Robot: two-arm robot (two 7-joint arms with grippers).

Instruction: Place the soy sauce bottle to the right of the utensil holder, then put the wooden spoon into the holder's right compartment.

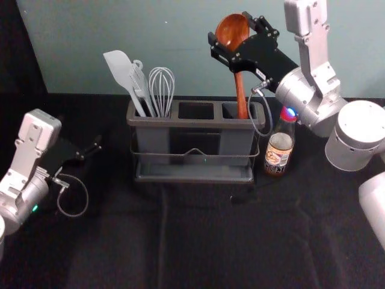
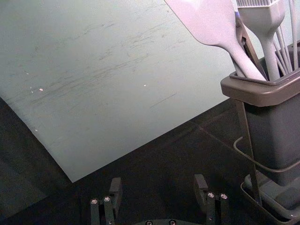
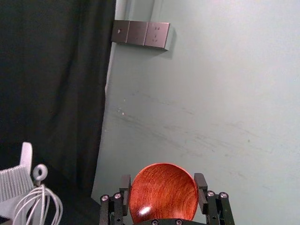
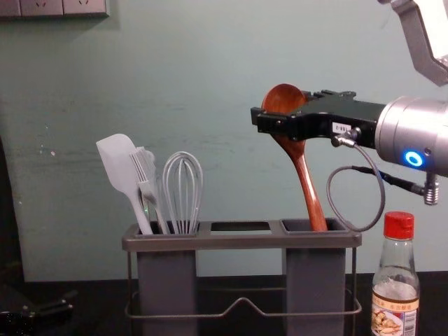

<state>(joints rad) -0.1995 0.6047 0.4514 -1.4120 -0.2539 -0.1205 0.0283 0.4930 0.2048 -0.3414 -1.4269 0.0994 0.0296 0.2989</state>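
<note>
Progress, left to right. White spatula [image 4: 117, 164] and whisk [image 4: 183, 189] stand in the left end of the utensil holder [image 4: 210, 241]; they are no part of the job. At the right end, the wooden spoon [image 4: 302, 168] leans with its bowl up and the lower end of its handle inside the right compartment [image 4: 315, 280]. Beyond that, the soy sauce bottle [image 4: 395, 308] stands upright on the table [image 1: 210, 229], just beside the holder on its right, red cap on. Placement of the bottle: judged done. Spoon: judged nearly done, handle inserted, release outstanding. Remaining, in my estimate: perhaps a little more lowering, then let go and back off without dragging the spoon out (the round bowl could catch on a finger).

Pose, left to right. Left claw [image 2: 158, 179]: parked low, to the left of the holder, fingers spread with nothing between them. Right claw [image 3: 162, 177]: above the right compartment, reaching in from the right, the forearm coming across above the bottle. Its fingers flank the spoon's bowl and appear to pinch it by both edges; how firmly, cannot tell. In the chest view the wrist looks roughly level, and the spoon slants, bowl towards the left, handle end towards the right.
</note>
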